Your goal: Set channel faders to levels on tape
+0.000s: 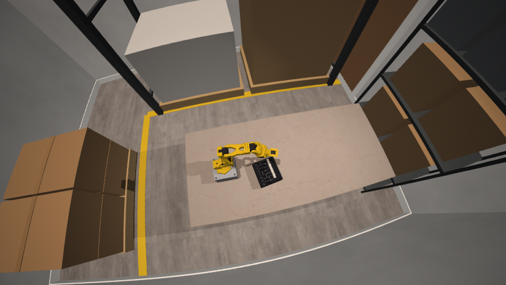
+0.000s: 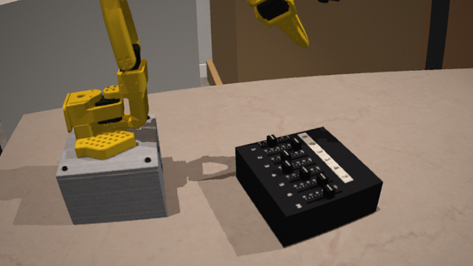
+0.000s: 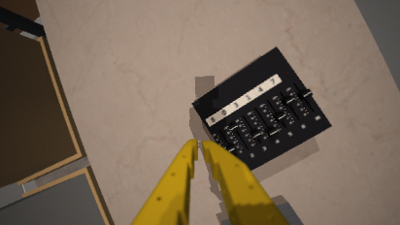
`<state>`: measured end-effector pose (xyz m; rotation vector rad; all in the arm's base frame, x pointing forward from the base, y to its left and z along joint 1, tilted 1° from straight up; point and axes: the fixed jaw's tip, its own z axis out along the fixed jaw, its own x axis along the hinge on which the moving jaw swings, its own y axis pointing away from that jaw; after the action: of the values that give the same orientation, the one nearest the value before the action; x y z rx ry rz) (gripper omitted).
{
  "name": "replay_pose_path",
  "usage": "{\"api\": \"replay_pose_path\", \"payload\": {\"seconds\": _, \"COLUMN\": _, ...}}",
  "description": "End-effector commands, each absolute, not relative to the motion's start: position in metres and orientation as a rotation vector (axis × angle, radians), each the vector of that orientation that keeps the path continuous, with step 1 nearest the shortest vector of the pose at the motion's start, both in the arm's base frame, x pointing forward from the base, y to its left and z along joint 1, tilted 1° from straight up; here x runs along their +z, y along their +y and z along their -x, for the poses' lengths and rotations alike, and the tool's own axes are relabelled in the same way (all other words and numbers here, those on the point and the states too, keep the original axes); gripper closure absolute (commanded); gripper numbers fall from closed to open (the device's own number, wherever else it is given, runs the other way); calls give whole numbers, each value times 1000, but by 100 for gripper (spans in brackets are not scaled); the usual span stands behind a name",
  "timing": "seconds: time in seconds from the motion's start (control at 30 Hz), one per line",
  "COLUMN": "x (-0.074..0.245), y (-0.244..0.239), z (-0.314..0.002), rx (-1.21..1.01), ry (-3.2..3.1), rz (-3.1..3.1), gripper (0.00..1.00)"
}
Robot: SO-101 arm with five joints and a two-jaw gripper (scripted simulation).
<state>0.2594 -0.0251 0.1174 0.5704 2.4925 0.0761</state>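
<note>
The black lighting desk [image 2: 310, 181] sits on the beige table top, to the right of the arm's grey base block [image 2: 112, 188]. It carries several black fader knobs [image 2: 302, 172] in parallel slots and a white tape strip [image 2: 327, 157] with numbers along one edge. It also shows in the wrist view [image 3: 262, 116], where the tape [image 3: 245, 99] reads 8, 0, 3, 1, 4, 7, and in the overhead view [image 1: 267, 172]. My yellow gripper [image 2: 301, 38] hangs high above the desk's far end, shut and empty. In the wrist view its fingertips are together.
A large grey box [image 2: 88, 40] and a brown box [image 2: 321, 18] stand behind the table. Stacked cardboard boxes [image 1: 67, 198] stand on the floor to the left. Shelving with boxes [image 1: 435, 105] stands on the right.
</note>
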Motion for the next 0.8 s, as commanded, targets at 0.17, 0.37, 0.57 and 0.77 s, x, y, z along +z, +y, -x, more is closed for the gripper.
{"api": "replay_pose_path", "payload": {"seconds": 0.17, "x": 111, "y": -37, "z": -260, "rx": -39, "ry": 2551, "rz": -309, "gripper": 100}}
{"api": "replay_pose_path", "payload": {"seconds": 0.37, "x": 106, "y": -45, "z": -258, "rx": -116, "ry": 2589, "rz": -118, "gripper": 100}}
{"api": "replay_pose_path", "payload": {"seconds": 0.57, "x": 102, "y": -51, "z": -256, "rx": -169, "ry": 2610, "rz": 23, "gripper": 100}}
{"api": "replay_pose_path", "payload": {"seconds": 0.77, "x": 100, "y": -54, "z": -256, "rx": -190, "ry": 2617, "rz": 84, "gripper": 100}}
